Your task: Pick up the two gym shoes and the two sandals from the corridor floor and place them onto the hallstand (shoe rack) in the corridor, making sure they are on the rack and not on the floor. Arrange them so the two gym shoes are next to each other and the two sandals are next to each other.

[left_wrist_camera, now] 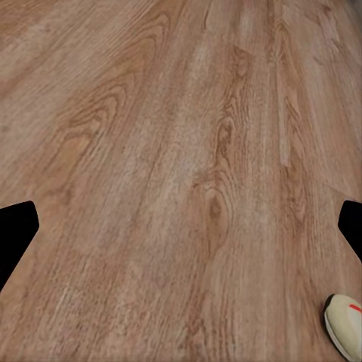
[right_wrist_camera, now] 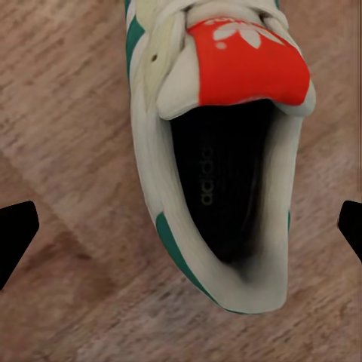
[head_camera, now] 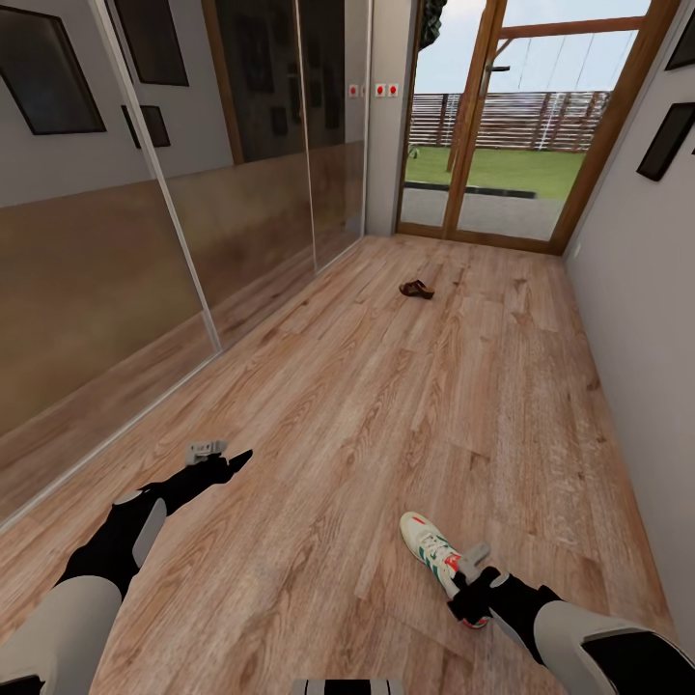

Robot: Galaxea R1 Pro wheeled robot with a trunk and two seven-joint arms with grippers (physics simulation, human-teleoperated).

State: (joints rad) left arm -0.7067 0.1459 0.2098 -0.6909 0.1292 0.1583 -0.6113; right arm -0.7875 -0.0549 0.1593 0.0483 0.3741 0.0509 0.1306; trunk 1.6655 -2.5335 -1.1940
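Right gripper poised over a gym shoe on the corridor floor

The corridor floor (head_camera: pixel 386 405) of wood-grain planks ran toward a glass door (head_camera: pixel 483 125), with mirrored wardrobe panels (head_camera: pixel 116 251) along one side. One gym shoe (head_camera: pixel 436 553) lay on the floor directly beneath the right gripper (head_camera: pixel 475 560), whose jaws stood spread on either side of its opening without touching it. The left gripper (head_camera: pixel 206 450) hung over bare planks, jaws also spread. A dark brown sandal (head_camera: pixel 416 289) lay far ahead, near the door.

White gym shoe (head_camera: pixel 436 552) lies near, brown sandal (head_camera: pixel 416 289) far down corridor floor (head_camera: pixel 386 405).
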